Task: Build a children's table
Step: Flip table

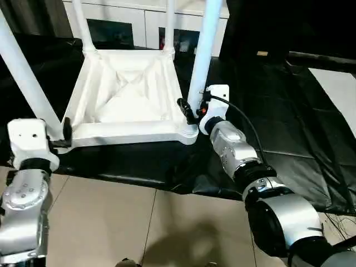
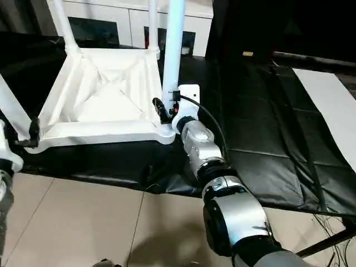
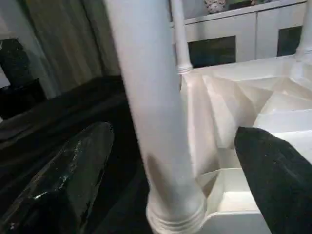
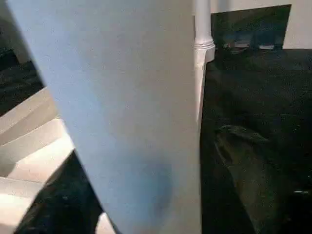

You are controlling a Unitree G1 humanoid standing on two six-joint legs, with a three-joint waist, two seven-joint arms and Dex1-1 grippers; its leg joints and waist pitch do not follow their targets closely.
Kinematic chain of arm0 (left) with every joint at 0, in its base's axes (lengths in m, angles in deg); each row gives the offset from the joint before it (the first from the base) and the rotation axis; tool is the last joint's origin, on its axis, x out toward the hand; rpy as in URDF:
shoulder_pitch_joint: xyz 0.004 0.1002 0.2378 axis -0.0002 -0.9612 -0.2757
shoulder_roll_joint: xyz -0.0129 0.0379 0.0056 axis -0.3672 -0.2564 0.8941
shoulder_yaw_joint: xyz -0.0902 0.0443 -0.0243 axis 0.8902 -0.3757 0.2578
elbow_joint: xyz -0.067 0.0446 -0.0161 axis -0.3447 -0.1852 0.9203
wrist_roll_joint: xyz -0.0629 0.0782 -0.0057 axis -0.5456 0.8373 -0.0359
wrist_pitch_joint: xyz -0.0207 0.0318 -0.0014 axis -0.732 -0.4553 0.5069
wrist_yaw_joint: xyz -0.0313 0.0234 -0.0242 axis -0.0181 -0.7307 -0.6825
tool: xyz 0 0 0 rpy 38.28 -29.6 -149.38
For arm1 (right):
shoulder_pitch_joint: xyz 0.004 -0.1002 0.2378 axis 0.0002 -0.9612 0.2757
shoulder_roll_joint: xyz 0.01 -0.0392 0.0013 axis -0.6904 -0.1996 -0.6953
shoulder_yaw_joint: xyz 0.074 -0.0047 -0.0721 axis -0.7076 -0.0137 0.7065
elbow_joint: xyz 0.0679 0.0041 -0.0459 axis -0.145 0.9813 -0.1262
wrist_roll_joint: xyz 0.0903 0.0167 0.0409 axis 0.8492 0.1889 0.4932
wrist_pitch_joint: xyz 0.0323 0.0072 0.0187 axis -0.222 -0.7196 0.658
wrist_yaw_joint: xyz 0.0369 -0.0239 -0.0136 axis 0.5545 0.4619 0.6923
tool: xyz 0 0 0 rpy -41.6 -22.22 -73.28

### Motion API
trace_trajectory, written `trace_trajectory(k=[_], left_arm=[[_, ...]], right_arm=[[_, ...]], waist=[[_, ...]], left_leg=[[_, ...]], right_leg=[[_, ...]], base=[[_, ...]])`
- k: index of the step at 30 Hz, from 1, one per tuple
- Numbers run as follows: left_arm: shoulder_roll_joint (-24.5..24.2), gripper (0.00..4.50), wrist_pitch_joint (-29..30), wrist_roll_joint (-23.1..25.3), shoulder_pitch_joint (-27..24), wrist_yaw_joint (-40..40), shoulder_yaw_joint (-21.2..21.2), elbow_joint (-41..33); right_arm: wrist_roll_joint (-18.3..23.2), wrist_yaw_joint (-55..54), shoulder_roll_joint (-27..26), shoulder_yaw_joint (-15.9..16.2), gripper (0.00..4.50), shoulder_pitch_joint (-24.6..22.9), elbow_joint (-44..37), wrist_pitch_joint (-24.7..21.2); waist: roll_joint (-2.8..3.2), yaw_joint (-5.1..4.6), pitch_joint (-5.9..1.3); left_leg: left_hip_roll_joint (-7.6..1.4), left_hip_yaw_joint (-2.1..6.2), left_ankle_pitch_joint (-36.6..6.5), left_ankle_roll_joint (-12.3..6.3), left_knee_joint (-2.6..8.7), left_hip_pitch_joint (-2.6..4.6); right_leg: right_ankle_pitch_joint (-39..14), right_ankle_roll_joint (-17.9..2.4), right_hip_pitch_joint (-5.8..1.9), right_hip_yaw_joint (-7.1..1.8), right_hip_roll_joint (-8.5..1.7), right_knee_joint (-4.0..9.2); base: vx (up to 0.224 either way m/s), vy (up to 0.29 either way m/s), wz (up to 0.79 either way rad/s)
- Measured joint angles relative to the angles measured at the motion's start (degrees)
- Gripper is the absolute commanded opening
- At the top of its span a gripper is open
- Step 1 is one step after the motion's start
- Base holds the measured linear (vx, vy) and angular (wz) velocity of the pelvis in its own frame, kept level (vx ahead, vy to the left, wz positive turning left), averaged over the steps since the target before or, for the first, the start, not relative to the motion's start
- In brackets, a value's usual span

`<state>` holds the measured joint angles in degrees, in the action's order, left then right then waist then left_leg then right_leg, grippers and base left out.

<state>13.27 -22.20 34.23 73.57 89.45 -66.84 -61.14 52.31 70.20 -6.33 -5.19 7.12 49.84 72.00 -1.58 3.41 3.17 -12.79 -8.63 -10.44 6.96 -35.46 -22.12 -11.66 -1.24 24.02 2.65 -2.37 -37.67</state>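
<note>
All four legs [image 1: 204, 50] run out past the head views' top edge, so their ends can't be seen. Right gripper [image 1: 192, 111] is mostly behind the near-right leg; can't tell if it's touching. Cabinet [image 1: 139, 28] is cut off at the top.

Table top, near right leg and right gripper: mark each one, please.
Table top [image 1: 125, 92]: left eye view, ribbed underside.
Near right leg [image 1: 204, 53]: left eye view, mid tube.
Right gripper [image 1: 190, 113]: left eye view, between fingertips at leg base.
</note>
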Motion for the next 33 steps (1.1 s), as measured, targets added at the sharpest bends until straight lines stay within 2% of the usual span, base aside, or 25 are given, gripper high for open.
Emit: trace_trajectory(k=[5,12,13,17,21,24,28,30,33], left_arm=[[0.0,4.50,0.7,-0.1,0.7,-0.1,0.1,0.2],[0.0,4.50,1.5,-0.8,2.3,0.4,0.0,0.6],[0.0,4.50,1.8,-1.0,2.2,1.0,-0.2,0.6],[0.1,4.50,2.4,-1.4,2.2,2.6,-2.0,0.5],[1.1,4.50,4.1,-1.4,2.5,3.3,-4.2,-0.6],[1.3,4.50,4.8,-1.4,3.0,3.4,-4.8,-0.6],[1.8,4.50,5.7,-1.9,5.1,3.3,-5.0,-0.6],[2.1,4.50,5.9,-2.3,5.5,3.3,-5.0,-0.6],[2.9,4.14,6.6,-3.0,6.9,3.3,-5.1,-0.7]], right_arm=[[0.6,0.1,0.2,-1.3,2.81,0.0,0.0,-0.4],[1.2,0.6,0.7,-1.8,2.35,-0.1,-1.0,-2.5],[1.1,0.5,1.1,-1.8,2.17,-0.3,-1.4,-2.7],[0.8,0.4,2.4,-1.8,2.03,-2.0,-4.0,-3.5],[0.5,0.7,3.5,-1.5,1.98,-6.4,-11.0,-5.4],[0.1,1.2,4.0,-1.2,1.96,-8.3,-14.3,-6.6],[0.1,1.3,5.5,-0.6,1.92,-14.2,-23.9,-10.0],[0.1,1.1,6.1,-0.6,1.91,-15.7,-26.4,-11.2],[0.1,0.7,7.1,-0.7,1.90,-18.3,-30.8,-13.2]], waist=[[0.03,0.13,0.02],[0.02,0.20,0.01],[0.01,0.33,0.01],[-0.03,0.94,-0.02],[-0.08,1.81,-0.05],[-0.12,1.79,-0.07],[-0.11,2.08,-0.07],[-0.10,1.93,-0.07],[-0.05,1.79,-0.03]], left_leg=[[0.00,-0.01,0.0,-0.01,0.00,-0.01],[0.00,-0.01,0.0,-0.01,0.00,-0.01],[0.00,-0.01,0.0,-0.01,0.00,-0.02],[0.00,-0.06,0.0,-0.08,0.01,-0.04],[-0.01,-0.08,-0.1,-0.17,0.05,-0.04],[0.00,-0.12,-0.1,-0.19,0.06,-0.03],[0.00,-0.14,-0.1,-0.21,0.06,0.00],[0.01,-0.20,-0.1,-0.23,0.06,0.09],[0.01,-0.18,-0.1,-0.23,0.08,0.10]], right_leg=[[0.0,0.0,-0.03,0.00,-0.01,0.03],[0.0,0.0,-0.06,0.00,-0.01,0.07],[0.0,0.0,-0.08,0.00,-0.02,0.09],[0.0,0.0,-0.15,-0.01,-0.02,0.25],[0.0,0.0,-0.32,0.01,-0.02,0.53],[0.0,0.1,-0.36,-0.01,-0.04,0.62],[-0.1,0.2,-0.54,-0.01,-0.07,0.68],[-0.1,0.3,-0.60,-0.04,-0.10,0.67],[-0.1,0.3,-0.62,-0.03,-0.10,0.67]], base=[[0.000,0.000,0.00],[0.000,0.000,0.00],[0.000,0.000,0.00],[0.000,0.000,0.00],[0.000,0.000,0.00],[0.000,0.000,0.00],[0.000,0.000,0.00],[0.000,0.000,0.00],[0.000,0.000,0.00]])
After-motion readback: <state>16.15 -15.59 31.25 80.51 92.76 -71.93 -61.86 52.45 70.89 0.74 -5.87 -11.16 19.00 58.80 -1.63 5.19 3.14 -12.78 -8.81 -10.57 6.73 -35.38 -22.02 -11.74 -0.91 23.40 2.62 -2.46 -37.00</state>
